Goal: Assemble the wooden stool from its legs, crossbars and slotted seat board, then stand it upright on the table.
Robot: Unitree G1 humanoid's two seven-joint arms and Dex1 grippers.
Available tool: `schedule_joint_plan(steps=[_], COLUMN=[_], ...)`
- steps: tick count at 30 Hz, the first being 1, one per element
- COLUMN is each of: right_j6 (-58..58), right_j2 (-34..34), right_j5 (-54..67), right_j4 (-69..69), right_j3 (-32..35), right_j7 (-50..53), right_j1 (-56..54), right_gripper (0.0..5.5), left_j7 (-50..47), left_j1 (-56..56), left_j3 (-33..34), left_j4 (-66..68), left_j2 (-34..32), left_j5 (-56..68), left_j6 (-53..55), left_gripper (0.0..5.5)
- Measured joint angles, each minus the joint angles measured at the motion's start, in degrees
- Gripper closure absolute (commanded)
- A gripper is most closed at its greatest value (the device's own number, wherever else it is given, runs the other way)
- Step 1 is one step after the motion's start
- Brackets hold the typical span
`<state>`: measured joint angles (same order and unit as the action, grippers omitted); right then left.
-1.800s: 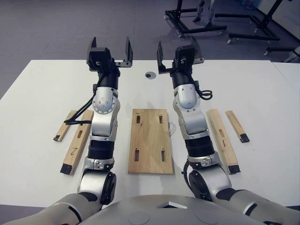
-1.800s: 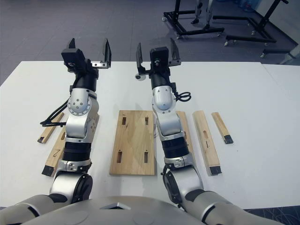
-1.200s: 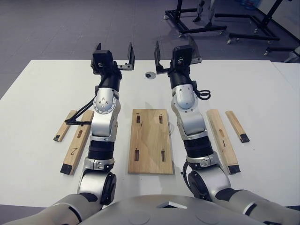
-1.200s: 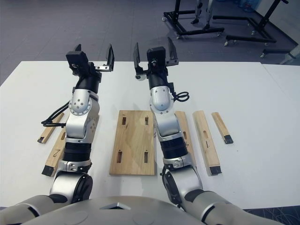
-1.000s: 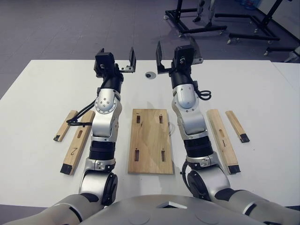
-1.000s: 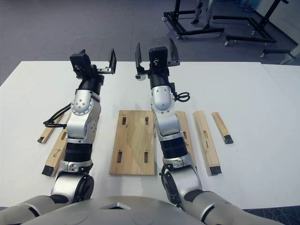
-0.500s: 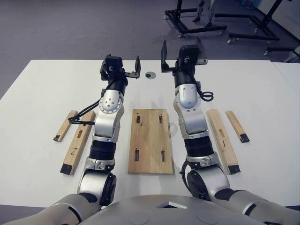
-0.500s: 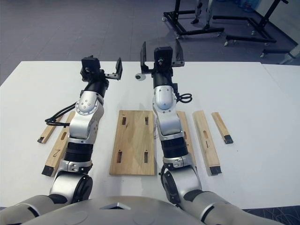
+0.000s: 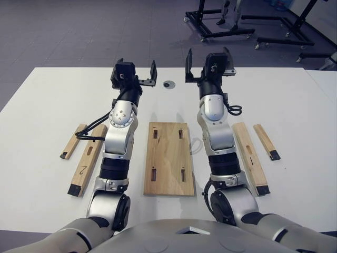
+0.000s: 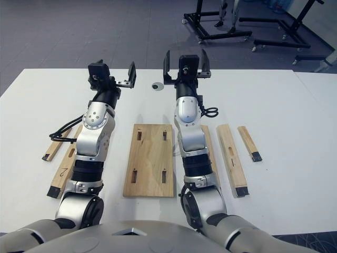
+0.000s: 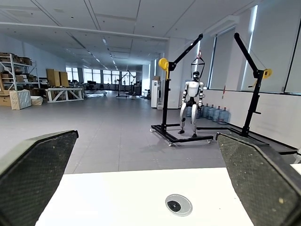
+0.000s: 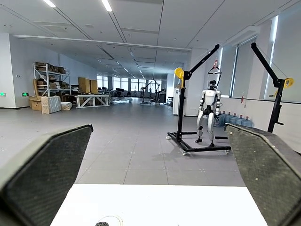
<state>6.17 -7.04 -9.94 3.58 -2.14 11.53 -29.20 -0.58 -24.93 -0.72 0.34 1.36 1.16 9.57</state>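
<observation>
1. Seat board (image 9: 169, 158) lies flat in the middle of the tabletop (image 9: 47, 105), closer to the near edge. Its four slots face up, and it sits between our two arms.
2. Over toward the left edge we see a long leg (image 9: 87, 159) with a dark near end. A short crossbar (image 9: 72, 141) lies just beside it on the outer side.
3. Toward the right edge, a second long leg (image 9: 250, 158) lies flat, and a second short crossbar (image 9: 266, 142) lies beyond it, slightly apart.
4. We spot one more wooden piece (image 10: 209, 145) partly hidden under the right arm, so we cannot tell its full shape.
5. Our left gripper (image 9: 136, 71) hovers above the far part of the tabletop, and its dark pads (image 11: 37, 174) are spread wide.
6. Our right gripper (image 9: 208, 58) hangs alongside it near the far edge, its fingers (image 12: 44, 174) equally splayed apart.
7. A round grommet (image 9: 168, 84) sits in the tabletop between the two grippers, close to the far edge.
</observation>
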Motion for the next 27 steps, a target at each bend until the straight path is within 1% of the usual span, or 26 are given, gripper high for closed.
schedule_joint_plan(steps=[5,10,11,13,15,19,24,27], right_j6=[-0.14,0.21,0.68,1.29,2.62,7.26,14.84,17.58], right_j2=[0.03,1.37,1.95,3.94,5.74,11.17,18.44,23.18], right_j5=[0.94,0.94,0.97,1.01,1.37,4.93,15.5,20.94], right_j4=[-0.11,-0.82,-1.42,-2.5,-4.17,-9.77,-16.06,-16.24], right_j3=[0.23,1.24,2.1,3.93,5.68,11.86,20.49,23.32], right_j7=[-0.16,-0.2,-0.21,-0.44,-1.19,-4.95,-15.23,-23.03], right_j1=[0.0,0.01,0.02,1.17,3.66,10.37,18.16,23.3], right_gripper=[0.36,1.26,1.49,1.73,1.73,1.73,1.73,1.73], left_j7=[0.42,-0.15,-0.18,-0.3,-0.71,-1.56,-2.94,-4.31], left_j1=[-0.48,-0.47,-0.47,-0.36,-0.04,1.98,5.6,8.32], left_j3=[-0.2,-0.61,-0.64,-0.67,-0.68,-0.91,-1.02,-1.08], left_j4=[0.29,0.28,0.27,0.07,-0.51,-2.86,-7.9,-11.6], left_j2=[-0.43,-0.46,-0.47,-0.48,-0.47,-0.68,-0.78,-0.65], left_j5=[-0.03,-0.77,-1.33,-1.69,-1.85,-3.03,-5.06,-6.54], left_j6=[-1.73,-3.04,-3.29,-3.38,-3.5,-3.43,-1.86,-0.93], left_gripper=[0.1,0.1,0.32,0.6,0.8,0.8,0.8,0.8])
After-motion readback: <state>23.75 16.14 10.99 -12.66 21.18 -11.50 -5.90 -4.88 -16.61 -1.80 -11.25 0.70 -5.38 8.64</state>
